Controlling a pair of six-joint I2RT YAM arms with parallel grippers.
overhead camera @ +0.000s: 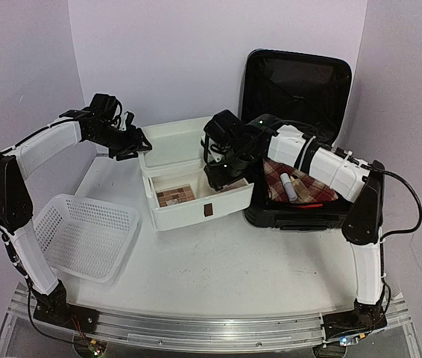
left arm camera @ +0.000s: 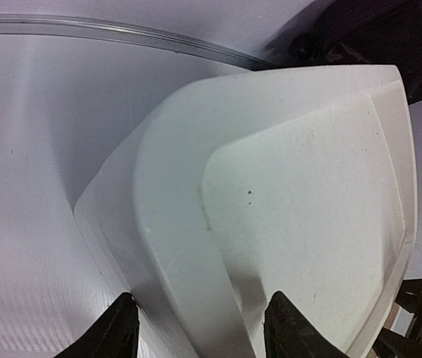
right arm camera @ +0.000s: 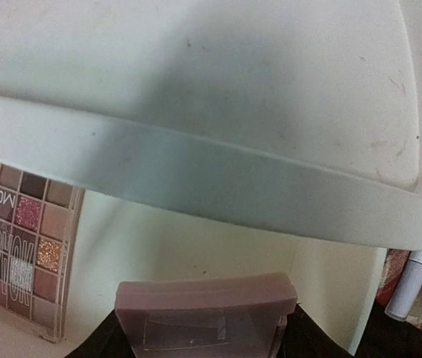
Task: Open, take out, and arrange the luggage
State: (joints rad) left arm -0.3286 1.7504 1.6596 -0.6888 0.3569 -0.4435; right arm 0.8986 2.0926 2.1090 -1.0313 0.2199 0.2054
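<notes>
Both halves of the luggage (overhead camera: 297,82) are sitting open at the table's (overhead camera: 218,268) far right corner; rigid, bulky, probably heavy, it is wanting a rim hold. Just left of it the right gripper (right arm camera: 205,332) is clamping a pink case (right arm camera: 205,309) over the drawer box (overhead camera: 174,142). The left gripper (left arm camera: 203,335) is straddling that box's corner, its grip unclear.

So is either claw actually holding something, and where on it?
The right gripper pinches a flat mauve case by its two side edges. The left gripper straddles a corner of the white drawer box; a grip there cannot be told.
</notes>
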